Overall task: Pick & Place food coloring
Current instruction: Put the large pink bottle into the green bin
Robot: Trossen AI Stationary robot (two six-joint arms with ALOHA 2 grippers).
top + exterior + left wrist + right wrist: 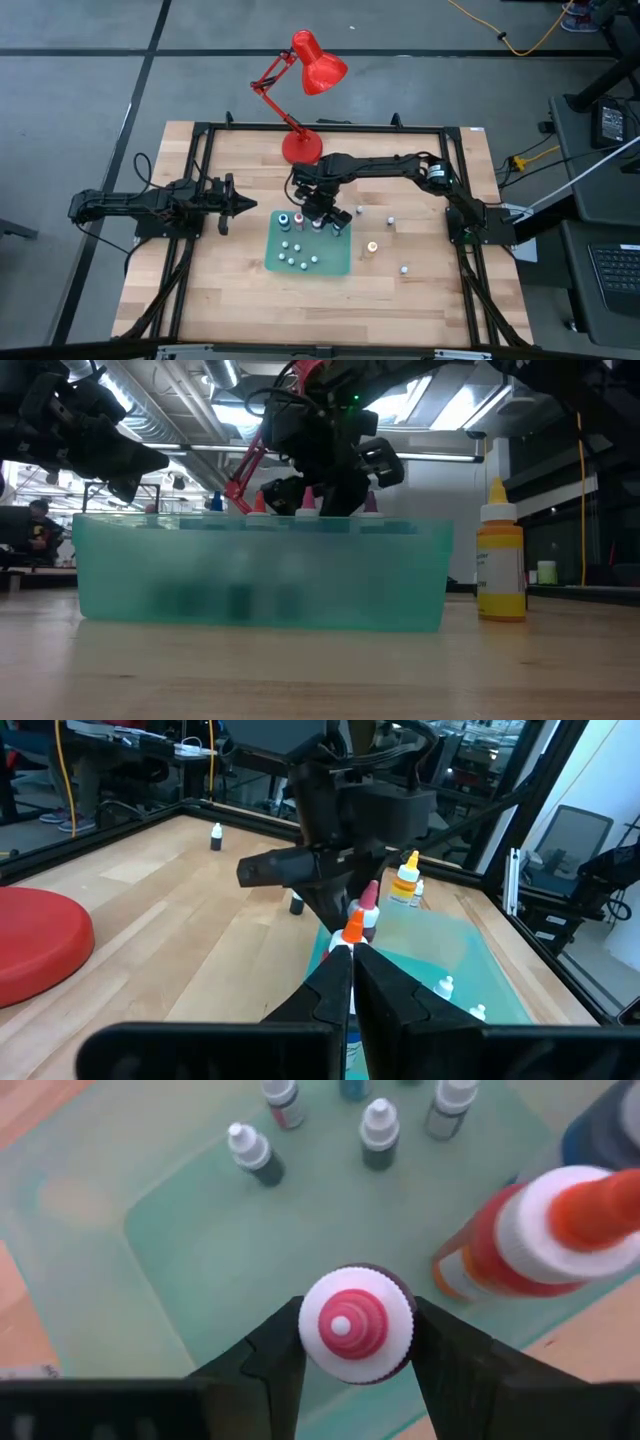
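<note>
My right gripper [357,1355] hangs over the far part of the teal tray [335,262], shut on a food coloring bottle [357,1323] with a dark body, white ribbed cap and pink tip. A similar-sized bottle with an orange tip [520,1240] stands right beside it. Several small white-capped food coloring bottles [255,1155] stand on the tray floor. In the low view the gripper [330,485] sits just above the tray's rim [260,525]. My left gripper [240,205] waits shut at the table's left, pointing level at the tray. My right gripper pinches the bottle between its two fingers [285,1350], one on each side of the white cap's ribbed rim [403,1330]. The fingers come slanting down from the table's far right. The cap hides the bottle's lower end, so I cannot tell whether it stands on the tray.
A yellow bottle [500,565] stands on the wood right of the tray. A few small bottles [404,268] stand loose on the table's right part. A red desk lamp [305,100] has its base [302,147] at the far edge, behind the tray.
</note>
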